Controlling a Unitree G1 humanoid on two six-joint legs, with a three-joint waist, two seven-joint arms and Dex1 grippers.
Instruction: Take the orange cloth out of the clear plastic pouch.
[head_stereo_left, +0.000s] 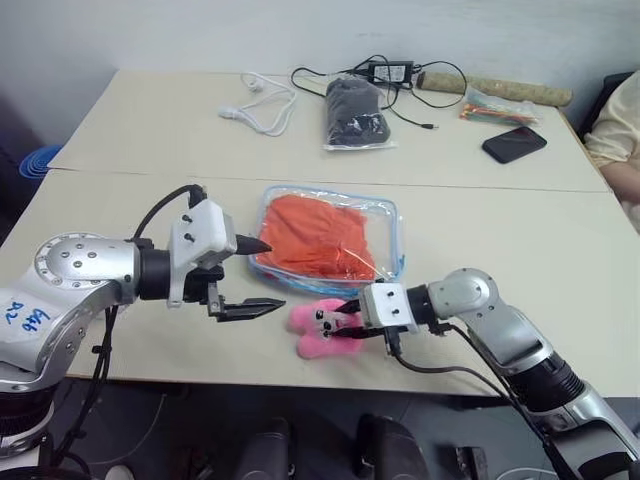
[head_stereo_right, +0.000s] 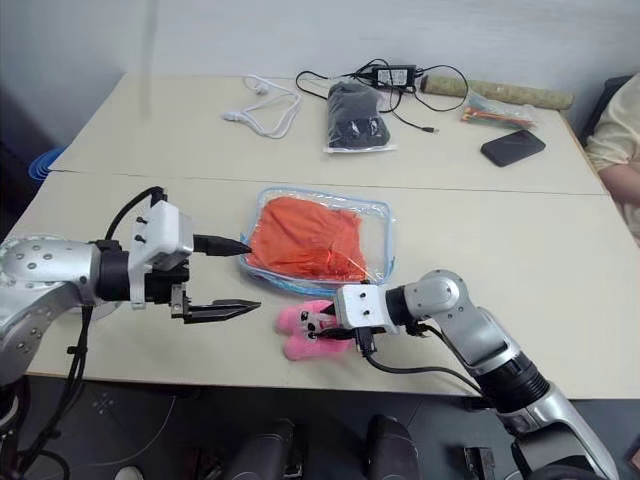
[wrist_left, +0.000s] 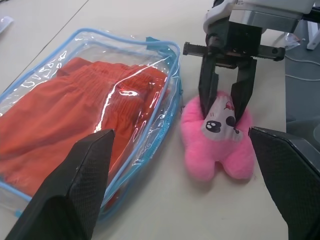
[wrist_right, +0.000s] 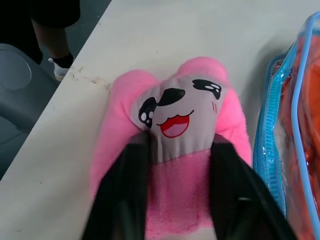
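Note:
The clear plastic pouch (head_stereo_left: 392, 214) with blue trim lies flat near the table's front, and the orange cloth (head_stereo_left: 322, 242) is folded inside it. Its pink plush keychain (head_stereo_left: 308, 332) rests on the table just in front of it. My left gripper (head_stereo_left: 275, 274) hovers open at the pouch's left edge, with nothing between its fingers. Pointing left, my right gripper (head_stereo_left: 346, 321) is partly closed, one finger on each side of the plush's face (wrist_right: 175, 117) and touching it. The left wrist view shows those fingers (wrist_left: 206, 95) straddling the plush beside the pouch (wrist_left: 150, 42).
At the back lie a clear bag with dark cloth (head_stereo_left: 357, 112), a white cable (head_stereo_left: 262, 105), a black charger (head_stereo_left: 390, 72), a phone (head_stereo_left: 514, 144) and a roll (head_stereo_left: 495, 88). A person's sleeve (head_stereo_left: 615, 125) shows at the right edge. The plush lies close to the table's front edge.

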